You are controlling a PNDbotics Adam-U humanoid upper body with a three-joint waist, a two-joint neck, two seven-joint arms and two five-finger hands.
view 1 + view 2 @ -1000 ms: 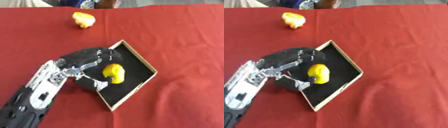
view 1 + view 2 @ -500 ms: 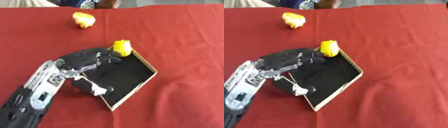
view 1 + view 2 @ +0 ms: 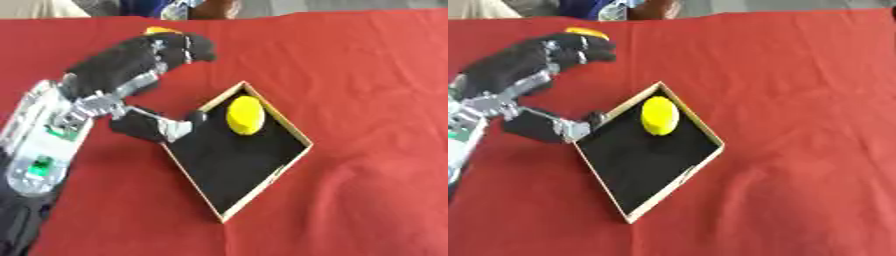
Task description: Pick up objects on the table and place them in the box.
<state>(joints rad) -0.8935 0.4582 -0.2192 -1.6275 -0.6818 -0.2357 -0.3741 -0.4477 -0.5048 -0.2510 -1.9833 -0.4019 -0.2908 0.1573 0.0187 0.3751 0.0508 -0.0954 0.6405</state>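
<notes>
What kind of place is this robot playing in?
Probably a robot practice table, not a home: a plain red cloth, one shallow black box holding a yellow toy fruit, and the left hand reaching out.

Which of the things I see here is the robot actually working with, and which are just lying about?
Part of the job:
- shallow black box with a pale wooden rim
- yellow oval fruit lying in the box
- second yellow-orange object at the far edge, mostly hidden behind the left hand

Just there:
- red tablecloth
- nothing else lies on the table
</notes>
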